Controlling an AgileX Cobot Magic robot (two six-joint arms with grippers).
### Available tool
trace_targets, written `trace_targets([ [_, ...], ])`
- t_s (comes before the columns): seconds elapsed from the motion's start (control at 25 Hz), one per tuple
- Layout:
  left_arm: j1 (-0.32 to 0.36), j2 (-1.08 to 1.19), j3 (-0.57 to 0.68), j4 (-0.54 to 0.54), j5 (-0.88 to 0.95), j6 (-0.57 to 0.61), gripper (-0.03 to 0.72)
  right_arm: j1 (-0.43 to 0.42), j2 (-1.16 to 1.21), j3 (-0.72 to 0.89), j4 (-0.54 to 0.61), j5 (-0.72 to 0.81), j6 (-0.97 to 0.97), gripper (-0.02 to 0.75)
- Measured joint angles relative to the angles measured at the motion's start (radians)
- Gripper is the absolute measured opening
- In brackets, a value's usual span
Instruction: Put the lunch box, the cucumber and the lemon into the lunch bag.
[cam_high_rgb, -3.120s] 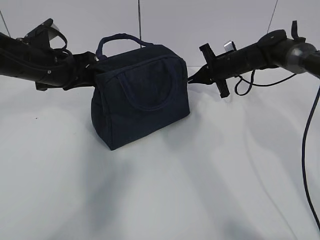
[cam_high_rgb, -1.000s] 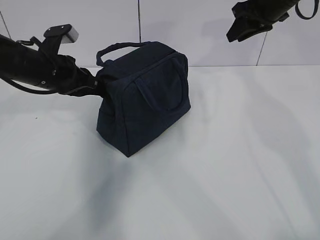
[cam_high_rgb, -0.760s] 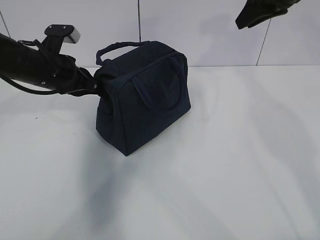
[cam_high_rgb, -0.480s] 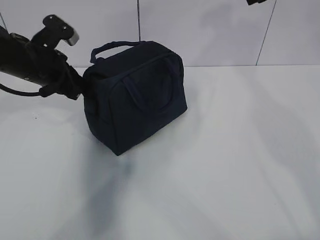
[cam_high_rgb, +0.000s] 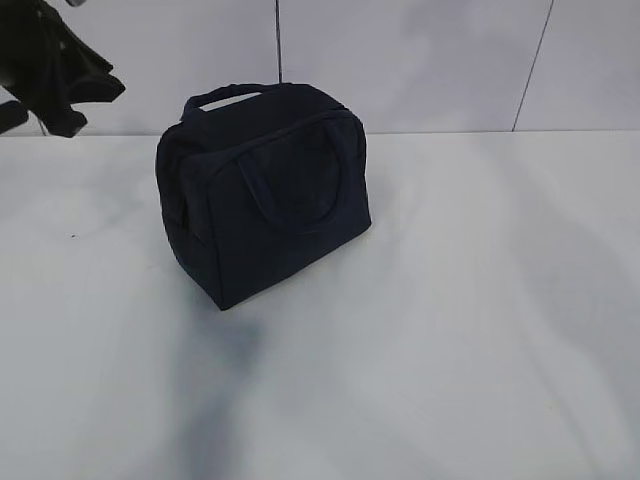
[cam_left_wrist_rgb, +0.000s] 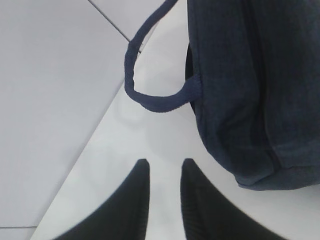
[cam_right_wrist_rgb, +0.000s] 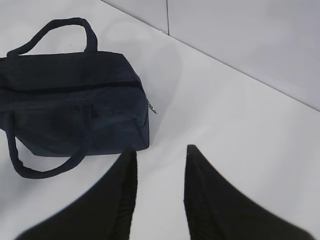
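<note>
The dark navy lunch bag (cam_high_rgb: 265, 190) stands upright on the white table, zipped shut, its handles loose. It also shows in the left wrist view (cam_left_wrist_rgb: 250, 85) and in the right wrist view (cam_right_wrist_rgb: 70, 107), where a small metal zipper pull (cam_right_wrist_rgb: 151, 108) hangs at its end. My left gripper (cam_left_wrist_rgb: 165, 165) is open and empty, raised off to the bag's left; in the exterior view only its dark body (cam_high_rgb: 55, 75) shows at the top left. My right gripper (cam_right_wrist_rgb: 160, 150) is open and empty, high above the table, out of the exterior view. The lunch box, cucumber and lemon are not visible.
The white table (cam_high_rgb: 450, 330) runs to a tiled wall (cam_high_rgb: 420, 60) close behind the bag. One bag handle (cam_left_wrist_rgb: 145, 75) sticks out toward the wall in the left wrist view.
Both grippers let go of the bag and drew back: the right one rose out of the exterior view, the left one lifted up to the left. The bag settled upright, slightly leftward.
</note>
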Motion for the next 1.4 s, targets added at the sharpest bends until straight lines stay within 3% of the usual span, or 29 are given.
trace_targets([
  [0.24,0.000,-0.109,0.000,-0.050,0.041,-0.013,0.320,0.000,-0.066,0.000,0.000,0.002,0.008,0.255],
  [0.4,0.000,-0.195,0.000,-0.107,0.037,-0.146,0.367,0.000,-0.139,0.000,0.000,0.006,0.022,0.253],
  [0.72,0.000,-0.342,0.002,-0.257,0.133,-0.412,0.377,0.000,-0.277,0.000,0.000,0.010,0.070,0.253],
  [0.92,0.000,-0.375,0.002,-0.255,0.206,-0.466,0.377,0.000,-0.375,0.035,-0.023,0.012,0.103,0.253],
  [1.4,0.000,-0.388,0.005,-0.202,0.246,-0.481,0.377,0.000,-0.734,0.463,-0.212,0.016,0.148,0.253],
])
